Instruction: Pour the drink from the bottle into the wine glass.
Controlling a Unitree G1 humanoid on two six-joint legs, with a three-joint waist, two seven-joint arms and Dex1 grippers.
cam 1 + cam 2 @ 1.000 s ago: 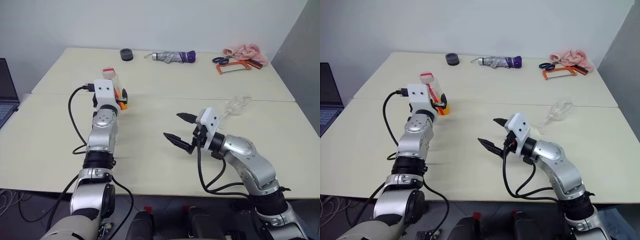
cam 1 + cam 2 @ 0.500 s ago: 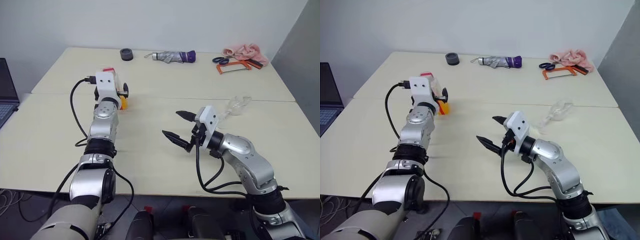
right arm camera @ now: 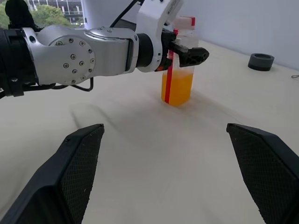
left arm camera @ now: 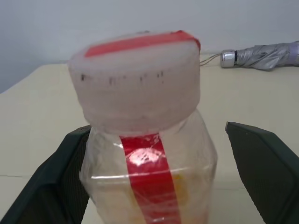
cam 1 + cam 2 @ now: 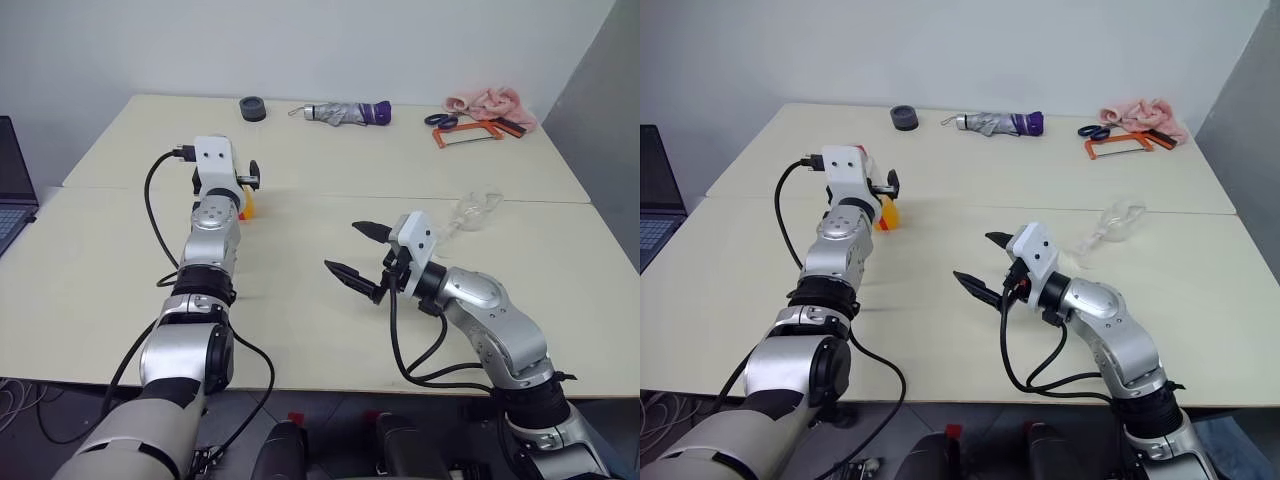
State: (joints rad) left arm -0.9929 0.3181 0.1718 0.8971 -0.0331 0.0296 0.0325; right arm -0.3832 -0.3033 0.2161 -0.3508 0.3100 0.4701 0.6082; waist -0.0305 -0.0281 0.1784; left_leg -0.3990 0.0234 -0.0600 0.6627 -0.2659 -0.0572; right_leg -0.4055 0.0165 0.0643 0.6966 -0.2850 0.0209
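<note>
Straddling bottle: the left end effector point(image 4: 154, 186) stands wide open, its black fingers point(image 4: 51, 186) on either side of the small clear square-sided plastic bottle point(image 4: 145, 154) with a red-striped white cap and red label strip; contact cannot be told.
Right end effector: the right end effector point(image 5: 358, 252) hovers above the cream tabletop point(image 5: 300, 300), fingers spread wide, holding nothing.
Drink: translucent orange-yellow liquid point(image 3: 177, 86) fills the bottle's lower part.
Wine glass: the clear stemmed wine glass point(image 5: 470, 212) lies on its side beyond the right arm, well apart from the bottle.
Counts: one bottle, one glass, two end effectors.
Hidden: in the head views the left wrist covers most of the bottle; the glass outline is faint.
</note>
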